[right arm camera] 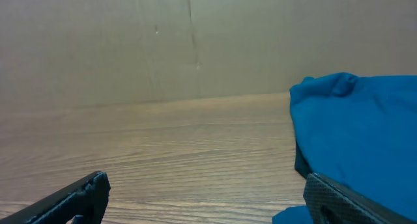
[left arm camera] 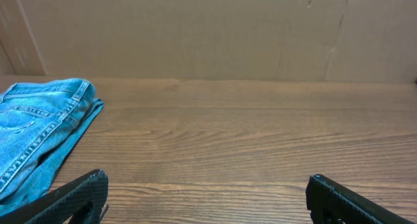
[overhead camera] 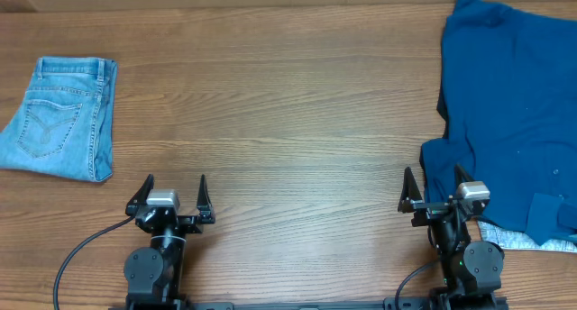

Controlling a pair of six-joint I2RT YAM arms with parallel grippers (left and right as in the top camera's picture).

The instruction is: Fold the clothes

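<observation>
The light-wash denim jeans [overhead camera: 61, 119] lie folded into a compact rectangle at the table's far left, a stitched back pocket facing up. They also show at the left edge of the left wrist view [left arm camera: 39, 133]. My left gripper [overhead camera: 171, 191] is open and empty near the front edge, to the right of the jeans and apart from them [left arm camera: 205, 198]. My right gripper [overhead camera: 435, 186] is open and empty at the front right [right arm camera: 205, 198], its right finger beside the dark blue garment.
A large dark royal-blue garment [overhead camera: 509, 112] is spread over the right end of the table and shows in the right wrist view [right arm camera: 358, 133]. A small pale grey cloth [overhead camera: 518, 238] peeks out under its front edge. A cardboard wall [left arm camera: 208, 28] stands behind the table.
</observation>
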